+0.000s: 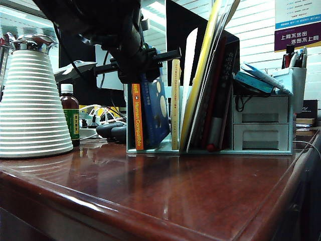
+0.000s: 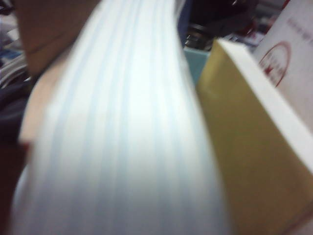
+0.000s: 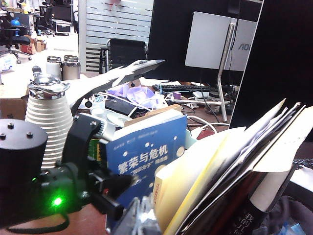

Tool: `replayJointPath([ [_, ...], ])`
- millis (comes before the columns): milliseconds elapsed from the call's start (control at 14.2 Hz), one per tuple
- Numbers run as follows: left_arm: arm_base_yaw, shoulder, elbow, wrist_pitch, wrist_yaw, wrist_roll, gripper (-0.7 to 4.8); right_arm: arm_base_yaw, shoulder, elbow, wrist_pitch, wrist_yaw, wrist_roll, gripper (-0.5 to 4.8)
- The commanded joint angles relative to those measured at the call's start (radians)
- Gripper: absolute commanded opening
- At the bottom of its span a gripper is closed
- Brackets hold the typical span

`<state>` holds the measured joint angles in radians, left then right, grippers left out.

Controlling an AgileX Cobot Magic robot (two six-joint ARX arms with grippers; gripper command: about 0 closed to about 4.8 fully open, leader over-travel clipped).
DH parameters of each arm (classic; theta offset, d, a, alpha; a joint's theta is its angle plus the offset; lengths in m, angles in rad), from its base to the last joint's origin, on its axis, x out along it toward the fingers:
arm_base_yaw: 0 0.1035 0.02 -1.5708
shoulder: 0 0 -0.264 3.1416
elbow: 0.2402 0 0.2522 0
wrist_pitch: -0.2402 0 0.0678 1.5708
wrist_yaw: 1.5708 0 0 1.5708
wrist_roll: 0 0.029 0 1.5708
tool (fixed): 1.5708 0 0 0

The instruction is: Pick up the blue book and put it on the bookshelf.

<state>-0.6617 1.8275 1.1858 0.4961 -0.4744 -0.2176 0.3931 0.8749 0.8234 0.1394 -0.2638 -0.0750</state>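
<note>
The blue book [image 1: 156,108] stands slightly tilted in the leftmost slot of the pale blue-grey bookshelf [image 1: 261,144], right beside the orange-spined book [image 1: 137,118]. My left gripper [image 1: 146,66] comes down from the upper left and is shut on the book's top edge. The right wrist view shows that same left gripper [image 3: 115,194] from behind, clamped on the blue book [image 3: 146,161]. The book's pale page edge [image 2: 122,137] fills the left wrist view and hides the fingers. My right gripper shows only at the bottom of the right wrist view.
Other slots hold a cream book [image 1: 175,103], yellow folders and dark books [image 1: 213,85]. A ribbed white jug [image 1: 32,105] and a brown bottle [image 1: 70,114] stand at the left, with computer mice [image 1: 113,131] behind. Monitors rise behind the shelf.
</note>
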Motion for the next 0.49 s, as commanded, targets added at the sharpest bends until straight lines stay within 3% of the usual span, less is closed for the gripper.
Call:
replayJointPath([
  [70,0.005,0.014,0.053,0.097,0.016,0.002,-0.05,0.0,-0.003,0.004,0.014,-0.005,0.005,-0.01],
  [492,0.007,0.106,0.156,0.091,0.027,0.05,-0.04,0.002,-0.003,0.004,0.014,-0.009,0.005,-0.01],
])
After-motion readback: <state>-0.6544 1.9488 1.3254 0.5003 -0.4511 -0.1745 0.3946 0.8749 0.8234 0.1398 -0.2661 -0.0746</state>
